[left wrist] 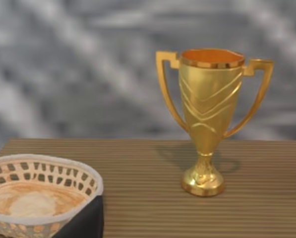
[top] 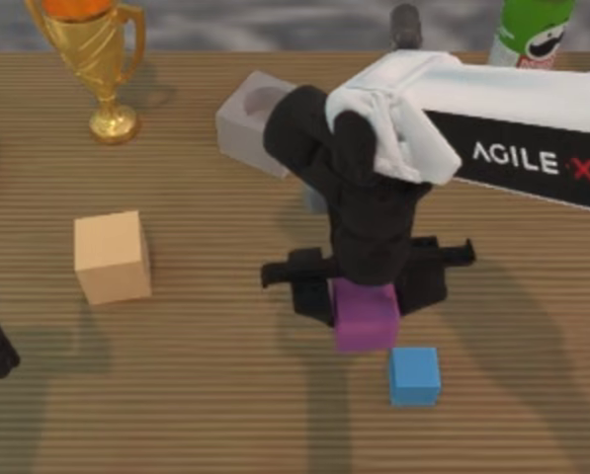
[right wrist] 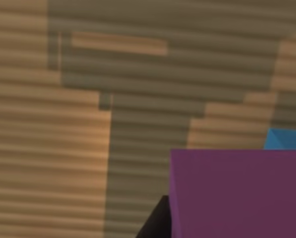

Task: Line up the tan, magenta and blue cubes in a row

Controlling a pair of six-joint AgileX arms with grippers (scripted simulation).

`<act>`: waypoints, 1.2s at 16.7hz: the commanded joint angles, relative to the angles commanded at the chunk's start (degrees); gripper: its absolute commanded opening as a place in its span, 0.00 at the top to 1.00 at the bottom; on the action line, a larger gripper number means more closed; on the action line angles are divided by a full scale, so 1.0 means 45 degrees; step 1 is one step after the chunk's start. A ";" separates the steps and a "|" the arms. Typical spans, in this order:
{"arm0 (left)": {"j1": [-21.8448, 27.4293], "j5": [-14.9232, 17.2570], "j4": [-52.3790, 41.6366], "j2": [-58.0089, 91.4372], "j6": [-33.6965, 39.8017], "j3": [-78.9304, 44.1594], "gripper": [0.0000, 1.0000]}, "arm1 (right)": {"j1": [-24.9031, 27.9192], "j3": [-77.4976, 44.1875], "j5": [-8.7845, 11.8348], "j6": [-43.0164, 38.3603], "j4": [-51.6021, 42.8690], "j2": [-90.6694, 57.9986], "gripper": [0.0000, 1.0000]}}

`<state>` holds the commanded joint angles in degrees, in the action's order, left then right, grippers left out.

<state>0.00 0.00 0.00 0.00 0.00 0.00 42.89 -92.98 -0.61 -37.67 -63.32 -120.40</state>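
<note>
A ribbed wooden table (top: 196,395) was seen from above against a blurred grey backdrop. Toward ten o'clock from the centre a gold trophy (top: 102,59) stood; toward twelve o'clock a grey block with a round hole (top: 250,120) lay, and a green can (top: 532,30) stood at the one o'clock edge.

The task was judged to be partly done. The magenta cube (top: 366,316) and the blue cube (top: 414,375) sat close together at about five o'clock from the centre, the blue one just beyond the magenta cube's five o'clock corner, not yet squarely aligned. The tan cube (top: 112,257) lay well apart at nine o'clock and remained to be brought into the row.

The right gripper (top: 366,296) was poised directly over the magenta cube, which appeared to sit at or between its fingers. Whether the jaws were pinching the cube or spread around it could not be told, since the wrist hid them. The left arm was parked at the eight o'clock edge.
</note>
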 joint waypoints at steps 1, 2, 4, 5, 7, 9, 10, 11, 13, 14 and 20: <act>0.0000 0.0000 0.0000 0.0000 0.0000 0.0000 0.00 | 0.0281 0.0069 -0.0018 -0.0687 0.0001 0.0120 1.00; 0.0000 0.0000 0.0000 0.0000 0.0000 0.0000 0.00 | 0.0515 0.0124 -0.0037 -0.1226 0.0015 0.0239 1.00; 0.0000 0.0000 0.0000 0.0000 0.0000 0.0000 0.00 | 0.0829 0.0203 -0.0069 -0.1910 0.0061 0.0439 1.00; 0.0000 0.0000 0.0000 0.0000 0.0000 0.0000 0.00 | 0.0893 0.0220 -0.0076 -0.2047 0.0075 0.0488 1.00; 0.0000 0.0000 0.0000 0.0000 0.0000 0.0000 0.00 | 0.0901 0.0222 -0.0077 -0.2065 0.0077 0.0495 1.00; 0.0000 0.0000 0.0000 0.0000 0.0000 0.0000 0.00 | 0.0840 0.0182 -0.0057 -0.2071 0.0083 0.0438 1.00; 0.0000 0.0000 0.0000 0.0000 0.0000 0.0000 0.00 | 0.0838 0.0214 -0.0058 -0.2073 0.0126 0.0428 1.00; 0.0000 0.0000 0.0000 0.0000 0.0000 0.0000 0.00 | 0.0840 0.0339 -0.0059 -0.2074 0.0303 0.0380 1.00; 0.0000 0.0000 0.0000 0.0000 0.0000 0.0000 0.00 | 0.0878 0.0796 -0.0060 -0.2067 0.1018 0.0160 1.00; 0.0000 0.0000 0.0000 0.0000 0.0000 0.0000 0.00 | 0.0900 0.1095 -0.0059 -0.2072 0.1492 -0.0003 1.00; 0.0000 0.0000 0.0000 0.0000 0.0000 0.0000 0.00 | 0.0959 0.2200 -0.0088 -0.2138 0.3181 -0.0632 1.00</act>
<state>0.00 0.00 0.00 0.00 0.00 0.00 47.21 -83.08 -1.00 -47.29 -49.00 -123.24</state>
